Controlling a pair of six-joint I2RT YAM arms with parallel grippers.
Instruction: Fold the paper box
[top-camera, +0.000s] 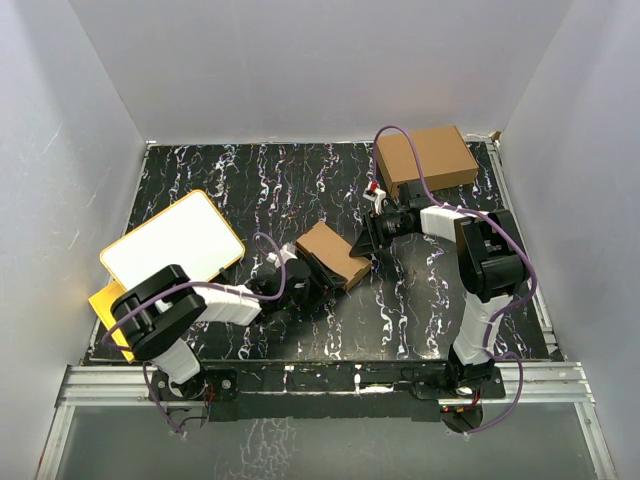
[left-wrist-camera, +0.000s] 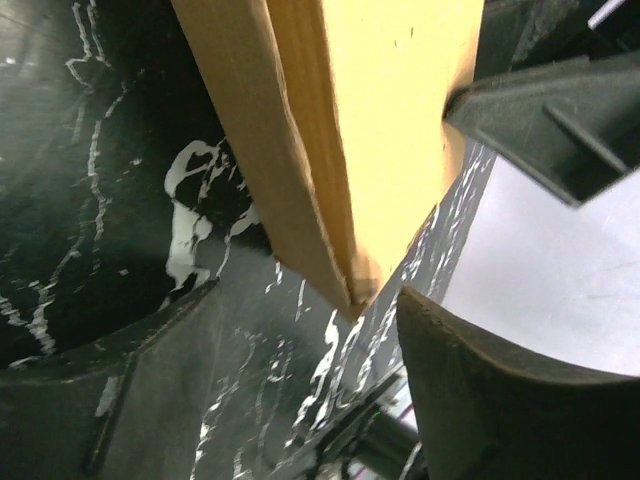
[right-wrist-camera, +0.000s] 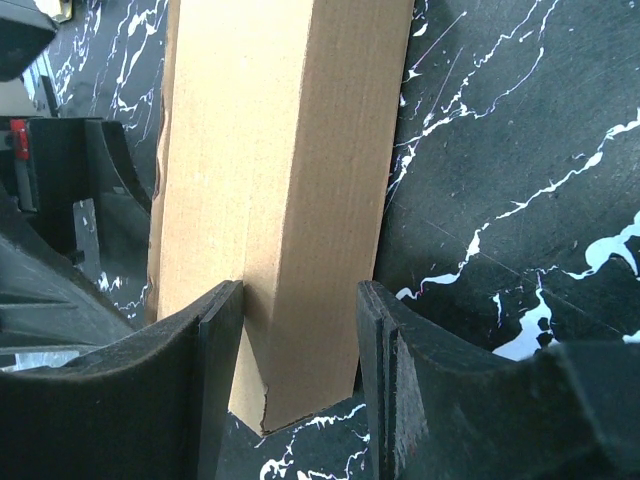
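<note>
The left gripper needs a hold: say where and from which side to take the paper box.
Its free end, from the left, jaws across the narrow width: the right gripper pinches the paper box at the opposite end.

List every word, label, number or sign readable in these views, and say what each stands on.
No text can be read in any view.
The paper box is plain brown on every face shown.
The larger brown box and the white board show no print.
The small red part on the right wrist is too small to show any mark.
</note>
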